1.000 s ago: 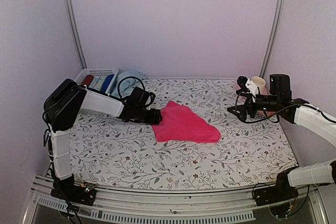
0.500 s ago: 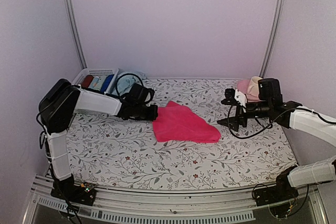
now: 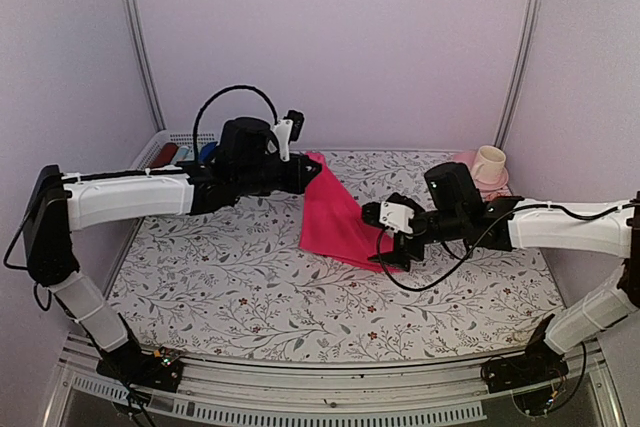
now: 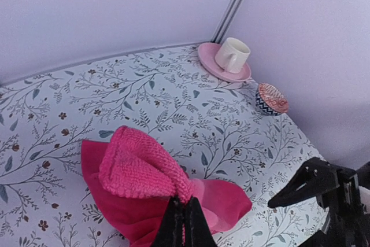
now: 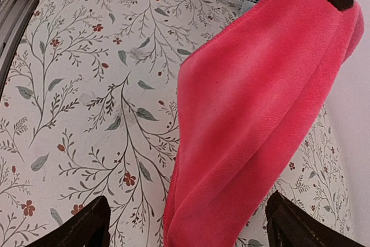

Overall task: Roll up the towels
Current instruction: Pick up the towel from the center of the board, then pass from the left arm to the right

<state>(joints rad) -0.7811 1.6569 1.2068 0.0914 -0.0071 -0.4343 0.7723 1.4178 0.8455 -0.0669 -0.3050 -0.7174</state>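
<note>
Left claw pinches a corner of the pink towel, whose lower end lies on the bench. Right claw gapes empty beside it. Limp, light cloth, I judge: grip the free corner.

You're looking at a lab test booth: plain lilac walls and metal posts box in a floral table. A mounting rail runs along 6 o'clock.

My fingers pinch tight at bottom centre on the pink towel — bunched, hanging lower left above the floral cloth. Upper right: a cup on a pink saucer, a small bowl nearby — black fingers lower right.
</note>
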